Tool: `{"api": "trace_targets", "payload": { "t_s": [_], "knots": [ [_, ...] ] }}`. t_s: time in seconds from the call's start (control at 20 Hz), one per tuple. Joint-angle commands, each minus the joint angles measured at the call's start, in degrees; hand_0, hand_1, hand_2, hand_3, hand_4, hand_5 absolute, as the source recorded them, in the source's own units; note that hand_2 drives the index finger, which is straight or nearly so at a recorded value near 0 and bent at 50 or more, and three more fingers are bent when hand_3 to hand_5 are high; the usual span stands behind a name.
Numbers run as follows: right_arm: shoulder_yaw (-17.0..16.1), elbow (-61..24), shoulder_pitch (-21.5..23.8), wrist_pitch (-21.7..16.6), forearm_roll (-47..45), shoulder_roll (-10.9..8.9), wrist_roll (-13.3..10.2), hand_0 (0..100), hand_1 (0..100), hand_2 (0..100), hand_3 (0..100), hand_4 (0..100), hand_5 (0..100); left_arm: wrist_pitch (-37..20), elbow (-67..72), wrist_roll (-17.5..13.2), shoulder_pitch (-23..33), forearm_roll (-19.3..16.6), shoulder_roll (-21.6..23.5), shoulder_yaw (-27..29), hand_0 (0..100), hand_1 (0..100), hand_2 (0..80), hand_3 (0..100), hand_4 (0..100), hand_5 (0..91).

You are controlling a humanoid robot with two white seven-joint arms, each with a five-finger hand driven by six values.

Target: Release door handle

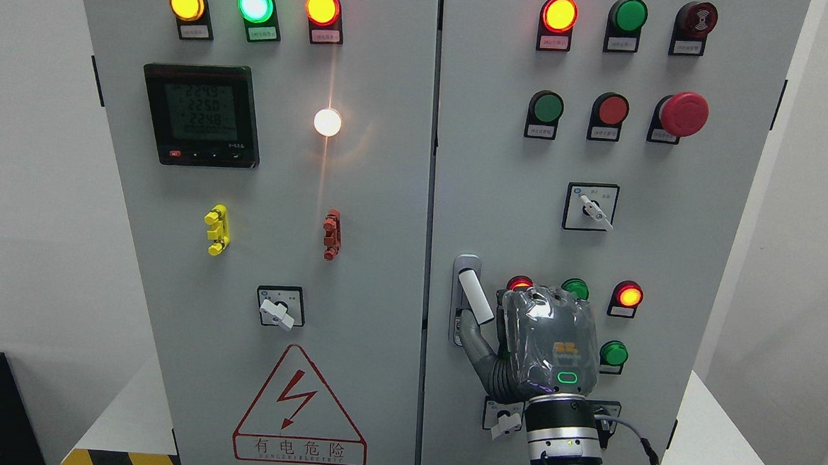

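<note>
The right robot hand [546, 346] stands in front of the right cabinet door, covering part of a row of lamps, its thumb touching the foot of the door handle [469, 295]. Left of the handle, bare panel runs to the seam between the doors. Above, open panel reaches up to a rotary switch [591, 208]. Below the hand's left, a small switch [505, 418] juts out.

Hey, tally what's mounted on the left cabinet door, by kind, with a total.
Round lamps: 4
Digital meter: 1
Coloured clips: 2
Rotary switch: 1
Warning sign: 1
Total: 9
</note>
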Motion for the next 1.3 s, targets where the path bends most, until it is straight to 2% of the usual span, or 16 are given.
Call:
{"api": "trace_targets", "payload": {
  "t_s": [0.0,1.25],
  "knots": [
    [-0.2,-0.2,0.2,-0.1,0.2,-0.08,0.1,55,49,94,100,100,100,0.0,1.7,0.0,-1.5,0.0,0.0,0.0,12,56,0.0,0,0,0.0],
    [-1.1,-0.4,0.4,-0.1,0.2,-0.08,-0.9,56,50,94,100,100,100,0.0,1.7,0.0,-1.6,0.0,0.0,0.0,12,56,0.0,0,0,0.0]
  ]
}}
